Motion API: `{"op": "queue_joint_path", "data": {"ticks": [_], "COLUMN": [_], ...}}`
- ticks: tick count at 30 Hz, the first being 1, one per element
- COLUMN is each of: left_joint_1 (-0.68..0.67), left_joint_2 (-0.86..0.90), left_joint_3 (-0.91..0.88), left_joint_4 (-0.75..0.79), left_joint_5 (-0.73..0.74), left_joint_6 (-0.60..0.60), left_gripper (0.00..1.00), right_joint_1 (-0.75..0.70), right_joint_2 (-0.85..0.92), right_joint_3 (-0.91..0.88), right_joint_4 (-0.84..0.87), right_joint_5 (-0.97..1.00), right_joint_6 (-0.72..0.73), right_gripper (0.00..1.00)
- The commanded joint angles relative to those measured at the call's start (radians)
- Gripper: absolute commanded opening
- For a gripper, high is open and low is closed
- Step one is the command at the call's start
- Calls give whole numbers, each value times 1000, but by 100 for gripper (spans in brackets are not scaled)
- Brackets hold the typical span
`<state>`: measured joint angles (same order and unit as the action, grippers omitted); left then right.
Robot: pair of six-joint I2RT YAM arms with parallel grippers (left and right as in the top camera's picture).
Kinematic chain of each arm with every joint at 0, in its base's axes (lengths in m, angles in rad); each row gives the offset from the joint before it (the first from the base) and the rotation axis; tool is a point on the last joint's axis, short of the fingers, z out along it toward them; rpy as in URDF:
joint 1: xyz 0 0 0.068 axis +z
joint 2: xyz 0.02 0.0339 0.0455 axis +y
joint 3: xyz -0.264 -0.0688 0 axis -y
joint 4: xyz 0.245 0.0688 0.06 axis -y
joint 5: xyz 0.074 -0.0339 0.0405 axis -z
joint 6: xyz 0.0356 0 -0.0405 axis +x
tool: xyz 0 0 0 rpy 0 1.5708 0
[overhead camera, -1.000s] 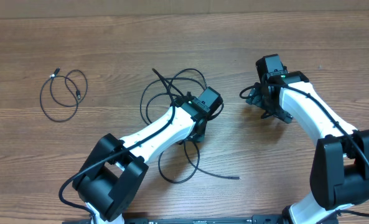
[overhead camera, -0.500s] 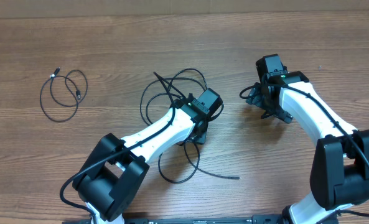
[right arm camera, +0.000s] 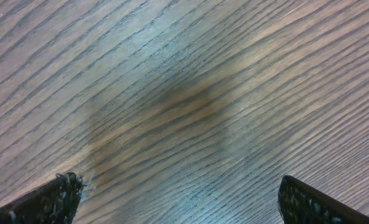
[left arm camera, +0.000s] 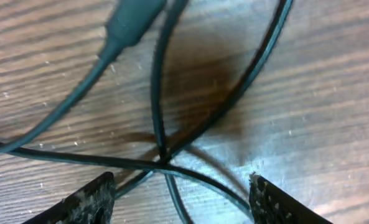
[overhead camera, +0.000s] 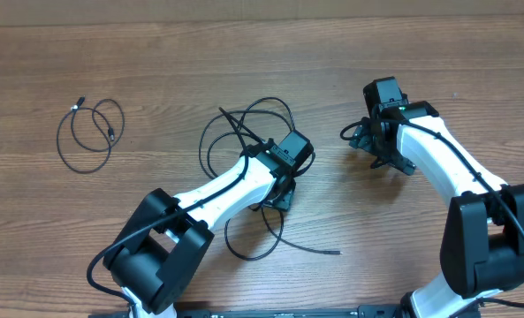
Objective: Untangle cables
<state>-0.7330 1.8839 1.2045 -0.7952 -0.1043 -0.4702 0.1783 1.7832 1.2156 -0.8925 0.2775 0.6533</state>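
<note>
A tangle of thin black cables lies at the table's middle, with a loop trailing toward the front and a loose end. My left gripper is down over this tangle. In the left wrist view the left gripper is open, and crossing cables lie on the wood between its fingers, with a plug above. A separate coiled cable lies at the far left. My right gripper is open and empty over bare wood, to the right of the tangle.
The wooden table carries only the cables. A pale wall or board runs along the back edge. Both arm bases stand at the front edge.
My left gripper has shifted slightly toward the front and lower onto the tangle, and the cables near it have not moved. The right arm has not moved.
</note>
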Motion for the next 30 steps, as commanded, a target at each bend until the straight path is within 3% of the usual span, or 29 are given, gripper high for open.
{"op": "queue_joint_path", "data": {"ticks": [1,12,19,22,30], "left_joint_1": [-6,-5,3,11,68], "left_joint_2": [28,68,68,68,68], "left_joint_3": [-5,5,44,55,55], "left_joint_4": [-3,-43,-114,-124,-125], "left_joint_5": [24,15,16,16,54], "left_joint_6": [48,188,187,187,187], "left_gripper": [70,72,53,36,39], "right_joint_1": [0,0,0,0,0], "right_joint_2": [-15,-15,-15,-15,-15], "right_joint_3": [14,14,14,14,14], "right_joint_4": [1,1,1,1,1], "right_joint_5": [17,17,17,17,17], "right_joint_6": [-4,-4,-4,-4,-4], "right_gripper": [100,100,100,100,100]}}
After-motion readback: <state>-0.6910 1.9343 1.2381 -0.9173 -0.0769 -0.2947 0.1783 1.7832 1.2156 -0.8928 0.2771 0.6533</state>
